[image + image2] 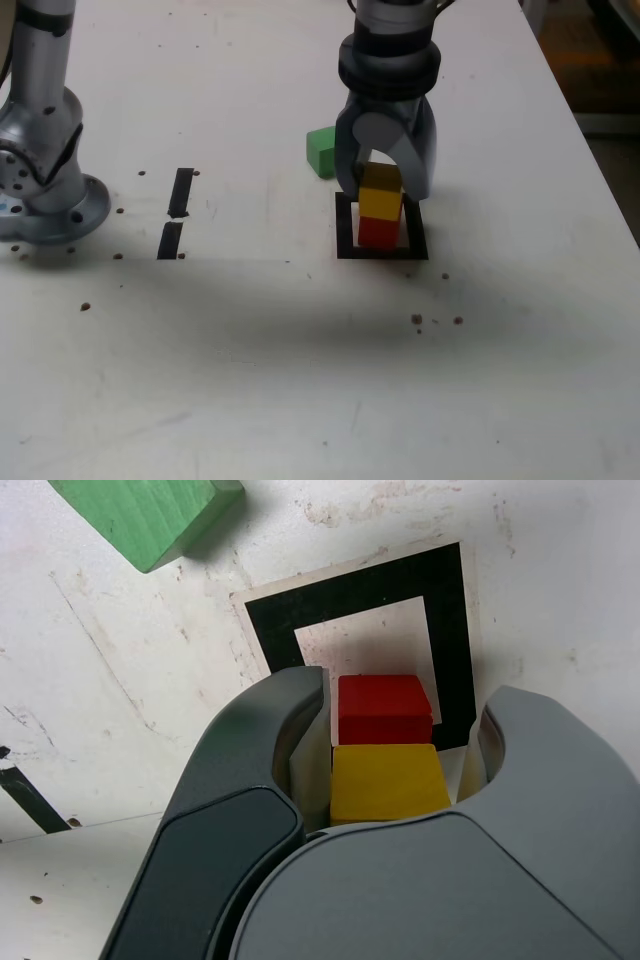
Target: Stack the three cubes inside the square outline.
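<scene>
A: Clock refs = exterior view, 12 at its top, centred on the square black-tape outline (381, 252). Gripper?
B: Gripper (384, 194) reaches in from 12. Closed on the yellow cube (388, 782), one finger either side.
A: Red cube?
B: Red cube (379, 234) is inside the outline, on the white table (250, 330). Yellow shows directly above it in the exterior view. Can't tell if yellow's underside touches red.
A: Green wooden cube?
B: Green wooden cube (321, 152) is outside the tape, about 11 o'clock, near the gripper's fingers. Wood grain shows in the wrist view.
A: Other tape?
B: Two short black tape strips, well out toward 9: upper strip (181, 192) just past 9, lower strip (170, 240) just short of it. Small gap between them.
A: Dark spots?
B: Many on the tabletop. Three small ones (417, 319) bunched around 5 o'clock, outside the outline.
</scene>
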`<state>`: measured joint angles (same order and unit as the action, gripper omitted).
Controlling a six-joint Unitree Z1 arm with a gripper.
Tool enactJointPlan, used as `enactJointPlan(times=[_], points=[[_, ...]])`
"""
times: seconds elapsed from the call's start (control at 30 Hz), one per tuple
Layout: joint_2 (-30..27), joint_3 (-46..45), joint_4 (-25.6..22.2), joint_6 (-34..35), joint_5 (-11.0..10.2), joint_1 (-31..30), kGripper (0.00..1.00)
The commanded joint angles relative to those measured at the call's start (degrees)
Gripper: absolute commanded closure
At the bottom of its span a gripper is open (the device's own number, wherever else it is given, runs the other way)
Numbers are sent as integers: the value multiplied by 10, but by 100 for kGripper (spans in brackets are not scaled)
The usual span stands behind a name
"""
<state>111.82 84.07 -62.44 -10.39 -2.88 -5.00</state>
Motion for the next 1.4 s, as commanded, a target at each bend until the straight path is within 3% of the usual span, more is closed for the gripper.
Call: enactJointPlan(times=[0.0,0.5,1.07,1.37], points=[[3,-2,4,1,-1,1,48],[-2,-17,15,1,-2,3,20],[-83,-6,-11,4,-46,40,15],[-116,-65,28,16,-50,109,12]])
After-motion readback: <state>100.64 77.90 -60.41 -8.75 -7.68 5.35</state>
